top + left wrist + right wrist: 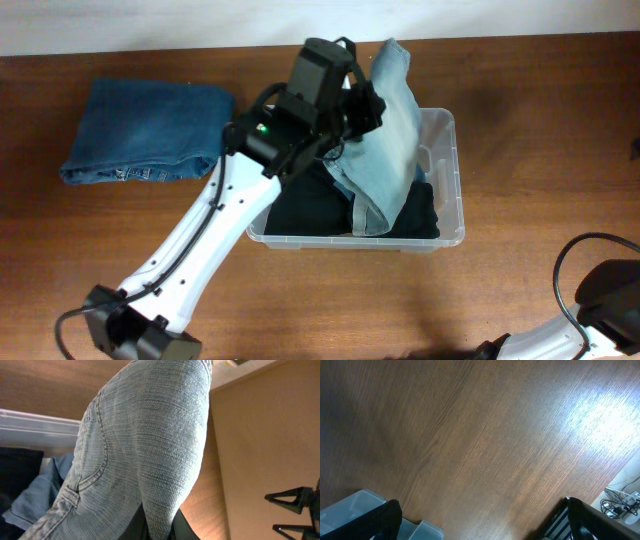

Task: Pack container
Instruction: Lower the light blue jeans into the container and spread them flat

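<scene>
Overhead looks straight down at the table [540,100]; left wrist sits close against pale jeans [150,450]; right wrist faces that table.

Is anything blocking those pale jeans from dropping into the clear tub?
Nothing visible blocks them. The light blue jeans, held by the left gripper, drape into the container onto a black garment.

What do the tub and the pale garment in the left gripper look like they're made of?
Container: apparently clear, glossy plastic; the table shows through its walls. Pale garment: light-washed denim, matte, with visible twill weave and stitched seams.
</scene>
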Robot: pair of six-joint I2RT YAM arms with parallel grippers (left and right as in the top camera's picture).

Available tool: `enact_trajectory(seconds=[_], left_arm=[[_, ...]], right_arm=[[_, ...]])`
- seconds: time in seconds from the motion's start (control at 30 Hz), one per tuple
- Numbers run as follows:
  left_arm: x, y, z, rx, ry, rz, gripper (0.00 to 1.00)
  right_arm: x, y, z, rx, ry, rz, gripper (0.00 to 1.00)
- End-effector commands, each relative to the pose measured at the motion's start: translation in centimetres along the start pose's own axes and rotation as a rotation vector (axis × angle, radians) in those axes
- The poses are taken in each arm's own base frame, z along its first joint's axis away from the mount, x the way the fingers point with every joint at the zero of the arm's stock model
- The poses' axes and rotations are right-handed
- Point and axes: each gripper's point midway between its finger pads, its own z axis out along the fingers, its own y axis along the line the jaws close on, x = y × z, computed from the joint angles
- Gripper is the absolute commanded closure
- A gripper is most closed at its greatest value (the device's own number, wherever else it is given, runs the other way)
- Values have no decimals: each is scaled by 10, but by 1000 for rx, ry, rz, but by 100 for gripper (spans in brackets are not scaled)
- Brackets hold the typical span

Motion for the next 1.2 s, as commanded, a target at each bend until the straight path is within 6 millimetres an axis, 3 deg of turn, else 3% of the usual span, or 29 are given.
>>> enact_trajectory(seconds=[0.0, 0.23, 0.4, 0.7, 0.87, 1.17], left_arm=[[6, -16, 9, 30, 8, 6, 99], [38, -4, 50, -19, 98, -55, 99], [52, 2, 66, -46, 130, -132, 99], [35, 24, 66, -136, 43, -241, 100], [25, 52, 59, -202, 35, -474, 99], [12, -10, 61, 95, 115, -434, 99]], right_arm=[[2, -3, -8, -3, -16, -1, 2], [2, -3, -8, -2, -16, -1, 2], [2, -3, -8, -3, -16, -1, 2], [2, -3, -8, -3, -16, -1, 2], [2, -3, -8, -3, -16, -1, 2], [2, -3, -8, -3, -16, -1, 2]])
